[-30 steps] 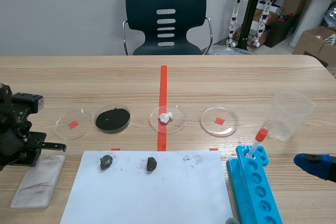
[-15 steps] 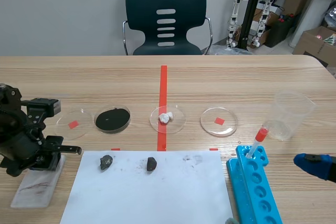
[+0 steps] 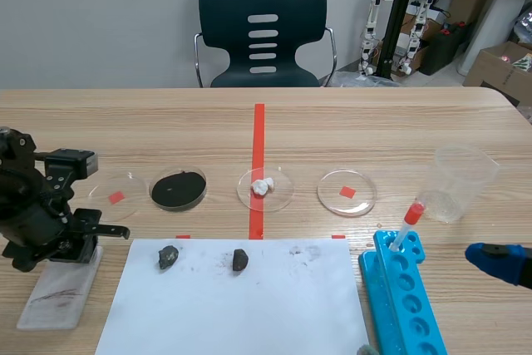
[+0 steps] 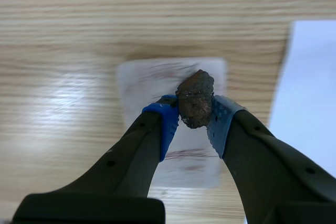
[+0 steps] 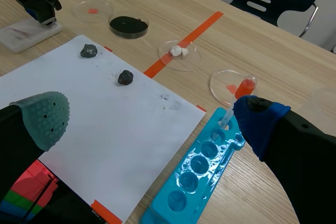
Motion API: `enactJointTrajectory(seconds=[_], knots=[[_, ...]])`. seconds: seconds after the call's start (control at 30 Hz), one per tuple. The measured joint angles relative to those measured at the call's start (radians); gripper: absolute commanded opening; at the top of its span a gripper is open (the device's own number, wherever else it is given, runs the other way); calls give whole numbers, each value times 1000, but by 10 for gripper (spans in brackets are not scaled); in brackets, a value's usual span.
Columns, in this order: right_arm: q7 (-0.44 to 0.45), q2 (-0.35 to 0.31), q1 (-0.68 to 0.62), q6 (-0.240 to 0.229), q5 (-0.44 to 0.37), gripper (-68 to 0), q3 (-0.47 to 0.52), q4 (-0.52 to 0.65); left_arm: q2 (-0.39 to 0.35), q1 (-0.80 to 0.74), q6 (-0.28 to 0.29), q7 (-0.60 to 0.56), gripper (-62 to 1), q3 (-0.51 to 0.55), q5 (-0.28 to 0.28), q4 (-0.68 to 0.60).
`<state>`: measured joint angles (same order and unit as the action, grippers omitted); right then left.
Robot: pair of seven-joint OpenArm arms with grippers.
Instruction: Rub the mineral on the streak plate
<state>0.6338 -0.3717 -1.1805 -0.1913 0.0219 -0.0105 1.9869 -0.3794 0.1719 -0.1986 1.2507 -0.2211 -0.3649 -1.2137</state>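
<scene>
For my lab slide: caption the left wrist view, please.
Left gripper holds a rough brown mineral lump over the white rectangular streak plate.

The mineral (image 4: pixel 195 98) sat in the left gripper (image 4: pixel 193 120) over the plate (image 4: pixel 149 77), which lay left of the paper (image 3: pixel 241 309).

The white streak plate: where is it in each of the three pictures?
Scene view: streak plate at the table's near left, partly under the left tool, beside the white paper.
Left wrist view: streak plate under the left tool, behind the gripped mineral.
Right wrist view: streak plate far ahead, beyond the paper's corner, under the left tool.
Shared landmark: the white paper's edge beside the plate.
</scene>
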Motion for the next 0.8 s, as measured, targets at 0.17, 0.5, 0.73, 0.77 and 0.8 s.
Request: enactJointTrajectory(seconds=[0.17,0.5,0.73,0.77,0.8], knots=[[0,0,0,0,0,4,0,0,0,0,-57,32,-552,0,148,8],[0,0,0,0,0,4,0,0,0,0,-87,20,-552,-11,106,8],[0,0,0,0,0,4,0,0,-11,6,-28,-25,-552,-39,-83,8],[0,0,0,0,0,4,0,0,-10,6,-5,-34,-552,-39,-121,8],[0,0,0,0,0,4,0,0,-7,6,6,-44,-552,-39,-163,8]])
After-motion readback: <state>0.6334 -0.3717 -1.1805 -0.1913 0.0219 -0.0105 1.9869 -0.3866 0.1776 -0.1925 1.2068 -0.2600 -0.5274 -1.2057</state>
